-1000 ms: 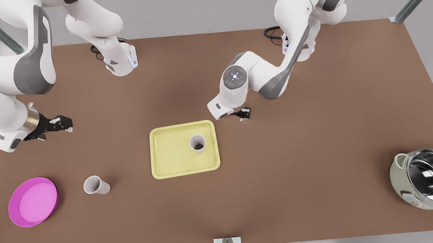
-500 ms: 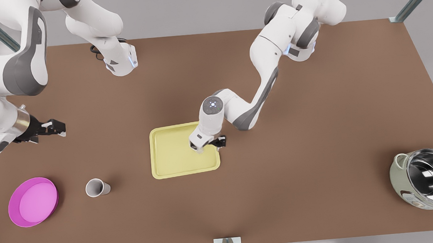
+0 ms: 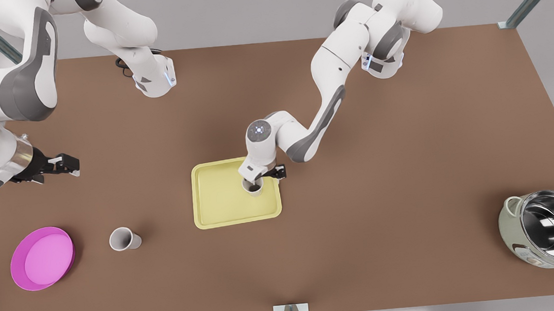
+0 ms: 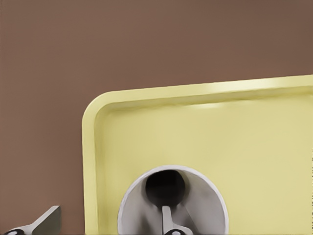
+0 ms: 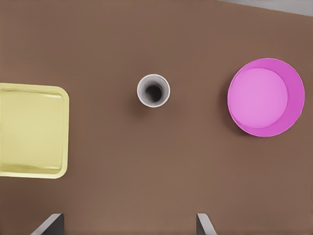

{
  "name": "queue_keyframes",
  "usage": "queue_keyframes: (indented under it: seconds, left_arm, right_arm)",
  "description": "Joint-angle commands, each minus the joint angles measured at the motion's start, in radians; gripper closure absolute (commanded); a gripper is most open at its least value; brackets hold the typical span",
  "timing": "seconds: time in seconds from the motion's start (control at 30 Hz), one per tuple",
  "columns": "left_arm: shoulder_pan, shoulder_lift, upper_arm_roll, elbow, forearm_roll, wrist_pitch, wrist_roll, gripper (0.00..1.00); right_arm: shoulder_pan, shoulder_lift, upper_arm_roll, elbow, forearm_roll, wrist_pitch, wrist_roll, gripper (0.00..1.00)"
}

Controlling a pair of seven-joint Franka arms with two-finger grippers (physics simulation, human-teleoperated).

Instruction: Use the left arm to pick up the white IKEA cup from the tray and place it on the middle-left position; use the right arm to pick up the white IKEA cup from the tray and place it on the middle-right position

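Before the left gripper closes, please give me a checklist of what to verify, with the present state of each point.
1. Cup on the tray upright: ok.
2. Left gripper open, one finger inside this cup, one outside: ok.
3. Finger depth on the cup wall: cannot tell.
4. Other cup standing on the table, off the yellow tray: ok.
5. Right gripper open, waiting away from the tray: ok.

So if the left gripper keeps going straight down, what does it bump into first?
Probably the white cup on the tray; one finger points inside it, though depth is unclear.
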Motion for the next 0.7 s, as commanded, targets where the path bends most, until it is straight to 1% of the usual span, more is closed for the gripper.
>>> queue_keyframes:
  seconds: [0.0,0.13,0.17,0.27,0.3,0.33,0.37,0.4,0.43,0.47,0.5,0.57,0.6,0.67]
  left_arm:
    - [-0.003,0.000,0.000,0.000,0.001,0.038,-0.133,0.00]
    - [0.002,0.005,-0.002,0.002,-0.010,0.072,-0.158,0.00]
    - [0.002,0.010,0.000,0.002,-0.010,0.073,-0.158,0.06]
    - [0.002,0.036,0.000,0.009,-0.007,0.113,-0.173,0.09]
    - [0.002,0.036,0.000,0.011,-0.007,0.113,-0.175,0.13]
    - [0.002,0.036,0.000,0.014,-0.007,0.115,-0.181,0.24]
    - [0.002,0.033,0.000,0.014,-0.007,0.113,-0.181,0.39]
    - [0.002,0.030,0.000,0.014,-0.007,0.112,-0.181,0.52]
    - [0.003,0.025,0.000,0.014,-0.009,0.105,-0.179,0.57]
    - [0.005,0.025,-0.002,0.014,-0.010,0.104,-0.179,0.69]
    - [0.006,0.023,0.000,0.014,-0.033,0.104,-0.181,0.77]
    - [0.006,0.023,0.000,0.014,-0.047,0.104,-0.184,0.81]
    - [0.006,0.022,0.001,0.016,-0.055,0.104,-0.195,0.84]
    - [0.006,0.017,0.003,0.016,-0.055,0.096,-0.196,0.84]
  right_arm:
    - [0.000,-0.001,0.002,0.001,0.000,0.000,0.018,0.00]
    - [0.001,0.000,0.003,0.001,0.002,0.000,0.015,0.00]
    - [0.001,0.000,0.003,0.001,0.002,0.000,0.015,0.00]
    - [0.001,0.002,0.005,0.001,0.002,0.000,0.015,0.00]
    - [0.001,0.002,0.005,0.001,0.002,0.000,0.015,0.00]
    - [0.001,0.002,0.005,0.001,0.002,0.000,0.015,0.00]
    - [0.001,0.002,0.005,0.001,0.002,0.000,0.015,0.00]
    - [0.001,0.002,0.005,0.001,0.002,0.000,0.015,0.00]
    - [0.001,0.002,0.005,0.001,0.002,0.000,0.015,0.00]
    - [0.001,0.002,0.005,0.001,0.002,0.000,0.015,0.00]
    - [0.001,0.002,0.005,0.001,0.002,0.000,0.015,0.00]
    - [0.001,0.003,0.005,0.001,0.002,0.000,0.015,0.00]
    - [0.001,0.003,0.005,0.001,0.002,0.000,0.015,0.00]
    - [0.001,0.003,0.005,0.001,0.002,0.000,0.015,0.00]
